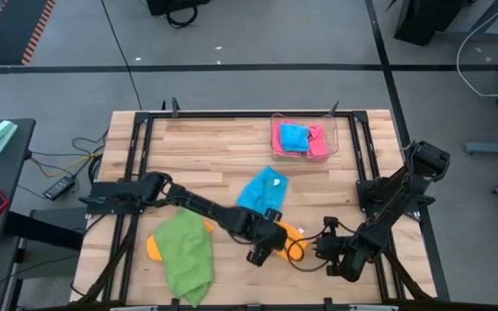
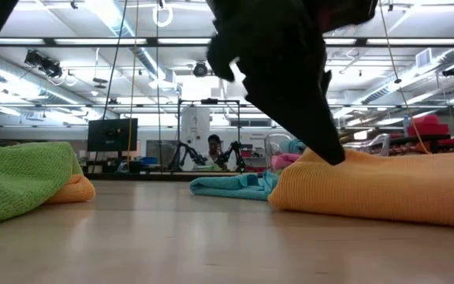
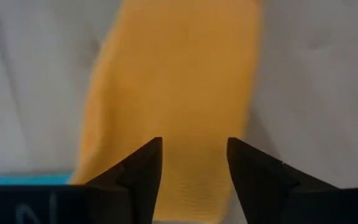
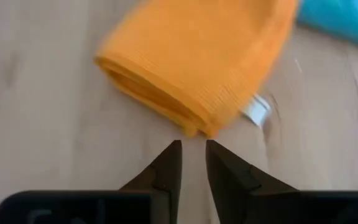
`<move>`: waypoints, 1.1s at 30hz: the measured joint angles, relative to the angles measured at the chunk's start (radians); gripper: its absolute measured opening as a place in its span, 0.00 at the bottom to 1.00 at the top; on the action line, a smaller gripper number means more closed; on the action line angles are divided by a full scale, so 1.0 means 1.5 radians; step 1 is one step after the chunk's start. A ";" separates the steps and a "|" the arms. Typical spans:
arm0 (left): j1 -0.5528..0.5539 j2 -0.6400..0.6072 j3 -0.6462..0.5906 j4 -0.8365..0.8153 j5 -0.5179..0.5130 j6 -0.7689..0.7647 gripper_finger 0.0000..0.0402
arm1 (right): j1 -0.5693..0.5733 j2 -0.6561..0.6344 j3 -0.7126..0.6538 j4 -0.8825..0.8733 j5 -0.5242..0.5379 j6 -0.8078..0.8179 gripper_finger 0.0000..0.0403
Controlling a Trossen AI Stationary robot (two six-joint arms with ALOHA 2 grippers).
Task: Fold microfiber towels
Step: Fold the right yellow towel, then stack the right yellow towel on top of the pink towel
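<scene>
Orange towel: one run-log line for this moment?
orange towel: folded on table | left gripper: open over it | right gripper: near its edge, slim gap | green towel: unfolded

— What colours are on the table (image 1: 223, 147)?

— It's pale wood planks with a black frame. Near the orange towel (image 1: 290, 235), a sky blue one (image 1: 262, 190) lies farther back, and a green one (image 1: 186, 253) to the side covers a second orange towel (image 1: 153, 247).

— And the tray (image 1: 331, 138)?

— Clear, holding a pink towel (image 1: 316, 143) with another blue towel (image 1: 294, 136) on top.

— Any pattern on the orange towel?

— Plain, fine woven texture, with a small white tag (image 4: 255, 111). The arms by it are black.
</scene>
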 joint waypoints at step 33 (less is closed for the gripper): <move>0.045 0.050 0.002 0.016 0.042 -0.048 0.33 | 0.006 0.275 0.238 -0.110 0.144 -0.555 0.68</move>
